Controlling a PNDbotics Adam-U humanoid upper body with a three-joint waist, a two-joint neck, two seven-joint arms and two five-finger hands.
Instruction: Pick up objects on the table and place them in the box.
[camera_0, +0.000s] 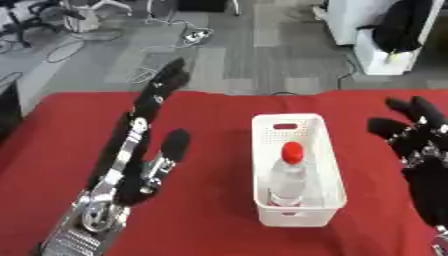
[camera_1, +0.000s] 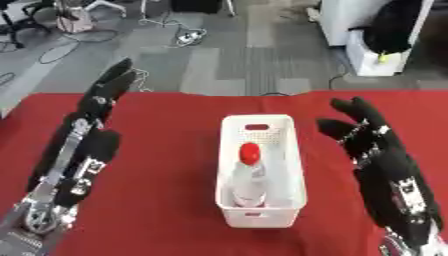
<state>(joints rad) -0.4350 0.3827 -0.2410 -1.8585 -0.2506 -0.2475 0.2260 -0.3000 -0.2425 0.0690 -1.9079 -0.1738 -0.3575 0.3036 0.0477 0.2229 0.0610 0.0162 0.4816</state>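
bottle in the box, hands free

my left hand (camera_0: 144, 165) at lower left and my right hand (camera_1: 385, 165) at lower right have fingers straight and apart, holding nothing. between them, mid-frame, the bottle (camera_0: 287, 177) stands inside the white box (camera_0: 325, 145), so i think it's done.

Red table (camera_0: 210, 220), white box (camera_0: 325, 150), clear bottle (camera_0: 287, 182) with red cap (camera_0: 292, 151)

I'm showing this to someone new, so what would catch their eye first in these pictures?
Probably the white box in the middle of the red table, with a clear bottle with a red cap standing inside it. Next, the two black hands raised open on either side: the left hand with fingers stretched up toward the far edge, the right hand spread beside the box.
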